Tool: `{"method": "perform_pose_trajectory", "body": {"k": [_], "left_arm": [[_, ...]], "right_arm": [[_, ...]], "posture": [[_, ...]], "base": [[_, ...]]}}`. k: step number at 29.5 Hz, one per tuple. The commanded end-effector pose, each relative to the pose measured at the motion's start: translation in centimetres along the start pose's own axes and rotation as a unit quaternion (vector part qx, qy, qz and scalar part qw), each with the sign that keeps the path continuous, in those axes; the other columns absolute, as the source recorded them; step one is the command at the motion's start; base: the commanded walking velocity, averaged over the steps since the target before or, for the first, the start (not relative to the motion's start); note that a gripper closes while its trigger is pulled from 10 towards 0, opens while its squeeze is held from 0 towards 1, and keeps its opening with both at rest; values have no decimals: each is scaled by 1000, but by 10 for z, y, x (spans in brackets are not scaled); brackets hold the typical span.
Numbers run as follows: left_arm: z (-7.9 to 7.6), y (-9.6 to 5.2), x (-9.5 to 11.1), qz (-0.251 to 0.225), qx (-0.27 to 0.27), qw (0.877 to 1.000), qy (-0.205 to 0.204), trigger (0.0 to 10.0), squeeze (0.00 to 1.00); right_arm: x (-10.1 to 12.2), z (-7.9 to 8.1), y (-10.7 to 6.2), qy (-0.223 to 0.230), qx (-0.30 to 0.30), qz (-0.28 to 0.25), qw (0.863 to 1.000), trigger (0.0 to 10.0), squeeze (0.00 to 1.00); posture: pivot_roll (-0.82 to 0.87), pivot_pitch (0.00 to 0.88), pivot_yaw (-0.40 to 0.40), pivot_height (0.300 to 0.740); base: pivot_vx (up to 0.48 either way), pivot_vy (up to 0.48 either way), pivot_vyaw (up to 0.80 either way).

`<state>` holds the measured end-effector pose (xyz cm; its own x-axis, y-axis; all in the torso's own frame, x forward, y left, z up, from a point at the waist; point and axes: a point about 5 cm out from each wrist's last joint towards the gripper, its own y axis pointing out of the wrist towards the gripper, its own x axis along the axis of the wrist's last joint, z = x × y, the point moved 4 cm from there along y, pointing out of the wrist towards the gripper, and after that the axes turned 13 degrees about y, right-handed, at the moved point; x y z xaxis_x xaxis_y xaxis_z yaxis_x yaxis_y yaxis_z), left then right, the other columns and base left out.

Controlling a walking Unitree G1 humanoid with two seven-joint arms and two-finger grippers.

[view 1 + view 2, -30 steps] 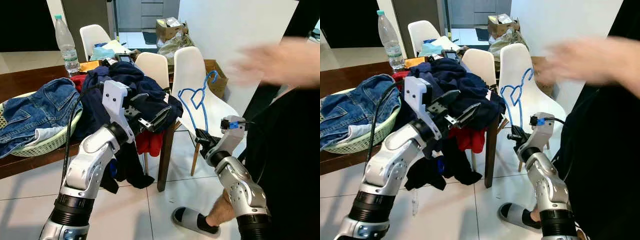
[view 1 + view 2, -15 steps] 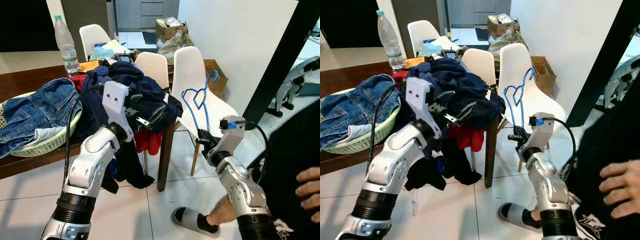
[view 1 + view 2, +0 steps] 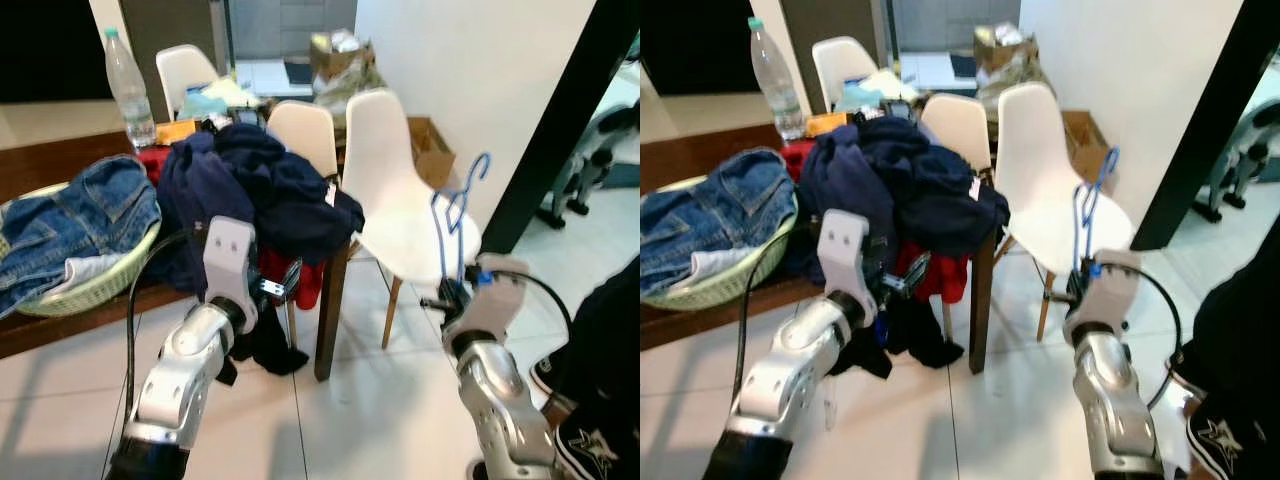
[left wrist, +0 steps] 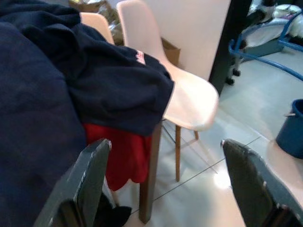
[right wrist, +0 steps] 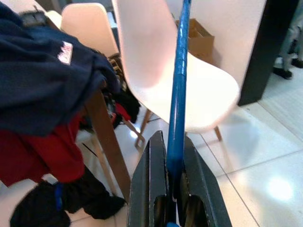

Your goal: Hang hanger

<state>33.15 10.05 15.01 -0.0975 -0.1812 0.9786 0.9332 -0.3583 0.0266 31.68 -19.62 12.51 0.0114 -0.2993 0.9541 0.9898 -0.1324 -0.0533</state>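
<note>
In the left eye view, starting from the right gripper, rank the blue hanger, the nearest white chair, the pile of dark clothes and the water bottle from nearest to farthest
1. blue hanger: clamped in the right gripper, standing up from it.
2. white chair: just to that gripper's left, behind the hanger.
3. pile of dark clothes: further left, on the table's corner.
4. water bottle: far left, at the table's back.

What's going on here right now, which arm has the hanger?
The right gripper is shut on the blue hanger, holding it upright in front of the white chair, hook at the top. The left gripper is open and holds nothing, lowered near the pile of dark clothes heaped on the wooden table. A basket with jeans sits on that table too. The hanger is not hung on anything yet.
</note>
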Motion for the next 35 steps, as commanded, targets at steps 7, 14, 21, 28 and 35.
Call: {"method": "perform_pose_trajectory", "body": {"k": [7, 14, 21, 28, 35], "left_arm": [[-8, -34, -20, 28, 7, 999, 39, 10000, 0], [-2, -60, -32, 46, 26, 993, 108, 10000, 0], [3, -83, -52, 80, 33, 990, 110, 10000, 0], [28, -103, -91, 139, 71, 987, 38, 10000, 0], [41, -122, -149, 224, 113, 968, -3, 10000, 0]], "right_arm": [[-19, 5, -49, -84, 14, 32, 996, 10000, 0], [-31, -8, -75, -109, -4, 59, 992, 10000, 0], [-44, -35, -103, -100, -54, 91, 989, 10000, 0], [-57, -81, -110, -53, -126, 102, 985, 10000, 0], [-97, -111, -115, -65, -146, 146, 976, 10000, 0]], "posture": [[46, 75, -3, 740], [34, 83, -1, 740], [31, 100, 11, 740], [41, 109, 11, 740], [43, 89, 16, 740]], "base": [[0, 0, 0], [0, 0, 0], [0, 0, 0], [0, 0, 0], [0, 0, 0]]}}
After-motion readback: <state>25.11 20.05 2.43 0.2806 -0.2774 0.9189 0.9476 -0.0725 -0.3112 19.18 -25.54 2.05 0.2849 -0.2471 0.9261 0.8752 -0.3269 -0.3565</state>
